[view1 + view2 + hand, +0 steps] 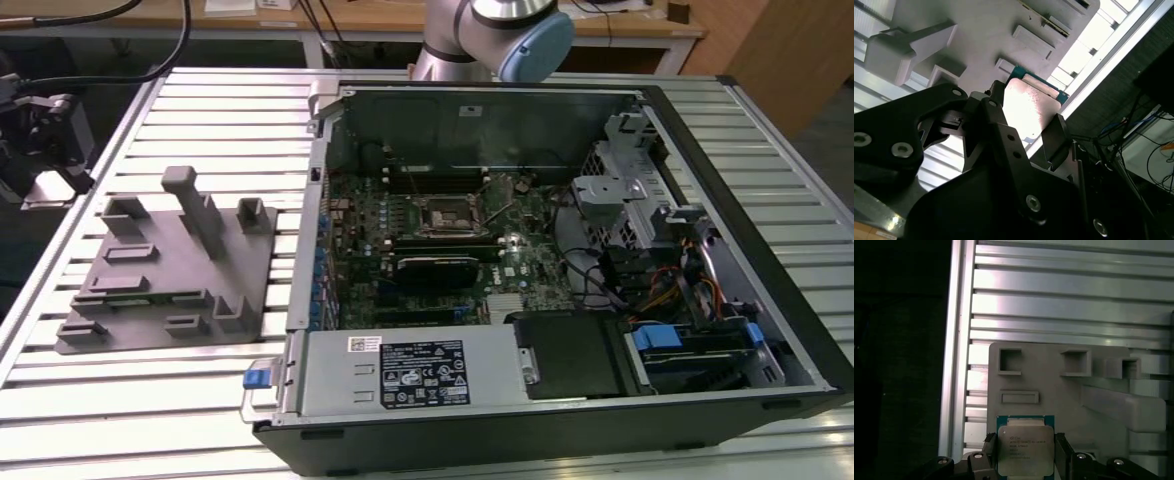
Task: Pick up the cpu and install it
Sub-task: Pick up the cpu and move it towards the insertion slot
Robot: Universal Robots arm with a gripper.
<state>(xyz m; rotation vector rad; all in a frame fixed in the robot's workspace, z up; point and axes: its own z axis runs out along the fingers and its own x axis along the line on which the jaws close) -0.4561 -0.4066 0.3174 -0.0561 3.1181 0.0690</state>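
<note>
In both wrist views the cpu [1025, 450] [1030, 106], a flat square chip with a silvery top and a green rim, sits between the black fingers [1062, 454] of my gripper [1025, 456]. The fingers [1055, 134] press against two opposite edges of the chip, so the gripper [1026, 117] is shut on it. The chip is at the near edge of the grey moulded tray [1054, 385], well above its surface. In the exterior view the black socket frame [441, 215] lies on the motherboard inside the open computer case.
The grey tray [167, 275] with upright posts lies on the ribbed metal table [200, 110], on the exterior view's left of the open case [747, 250]. The arm's base joint [494, 35] stands behind the case. A power supply [400, 375] fills the case's front.
</note>
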